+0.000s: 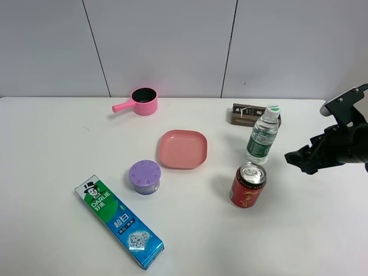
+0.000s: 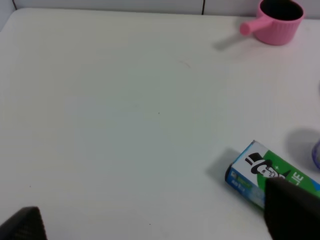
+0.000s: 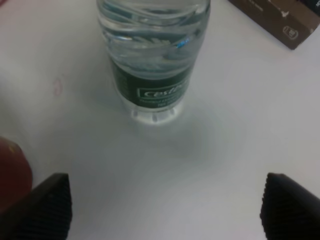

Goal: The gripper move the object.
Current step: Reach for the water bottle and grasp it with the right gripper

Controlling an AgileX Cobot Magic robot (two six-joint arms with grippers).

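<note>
The right end effector [image 3: 165, 212] is released, its two dark jaws spread wide with nothing between them, hovering low over the white worktop [image 1: 57, 144] on the right of the overhead view. Just ahead of the open jaws, near them but not touching, stands the water bottle [image 1: 263, 137], upright, clear, with a green label and a white-green cap. The red can [image 1: 248, 185] stands upright near the bottle, on the side toward the front edge of the worktop, apart from it. Behind the bottle a brown box [image 1: 244, 115] lies flat. The left end effector [image 2: 157, 222] is also released and empty, its jaws wide apart above a bare stretch of worktop; it does not appear in the overhead view. One end of the toothpaste box [image 1: 119, 221] lies by one of its jaws. A pink plate [image 1: 183, 149] sits near the middle, a purple round container [image 1: 145, 176] just beside it, and a pink pot [image 1: 142, 102] with a side handle stands toward the back.
</note>
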